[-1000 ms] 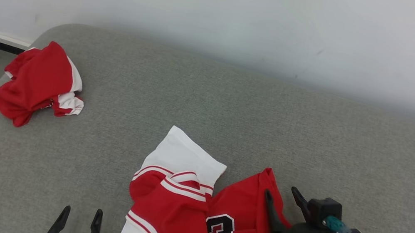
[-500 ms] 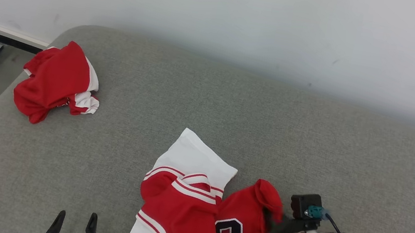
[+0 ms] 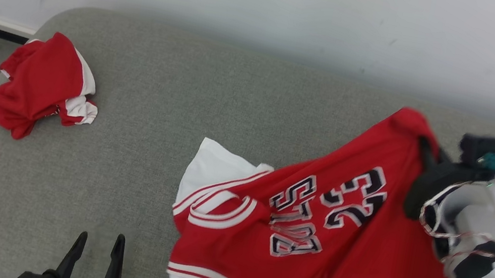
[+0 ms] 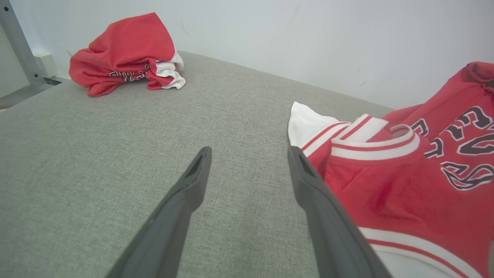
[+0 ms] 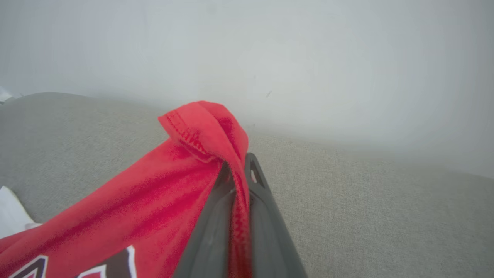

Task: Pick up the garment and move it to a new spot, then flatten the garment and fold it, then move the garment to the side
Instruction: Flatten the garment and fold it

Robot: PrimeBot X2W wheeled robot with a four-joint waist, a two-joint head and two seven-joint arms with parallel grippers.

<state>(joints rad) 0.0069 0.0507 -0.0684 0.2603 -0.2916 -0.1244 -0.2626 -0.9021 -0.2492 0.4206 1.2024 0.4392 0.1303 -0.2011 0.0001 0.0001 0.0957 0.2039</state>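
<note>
Right gripper: clenched on the red basketball jersey with white trim and dark outlined lettering. A hemmed edge is pinched between the two dark fingers, and a fold of it is bunched over the tips. The grasped edge is up off the surface. From there the cloth slopes down and to the robot's left, to the part that lies flat.

In the head view the silver right forearm comes in from the lower right, with the grip at the jersey's far right end.

Jersey sits centre to right on the grey woven upholstered surface. It is partly spread, with "23" and a row of letters facing up and reading upside down in the head view. The striped white and red trim and a plain white panel are at its left end, towards the middle of the surface.

Left gripper: released, jaws wide apart, nothing between them. It is at the lower left over bare grey fabric. The tips are clear of the surface. In the left wrist view its right finger is just beside the jersey's trimmed edge.

A crumpled red and white garment is at the far left corner of the surface, well apart from the jersey. A plain white wall stands behind.
</note>
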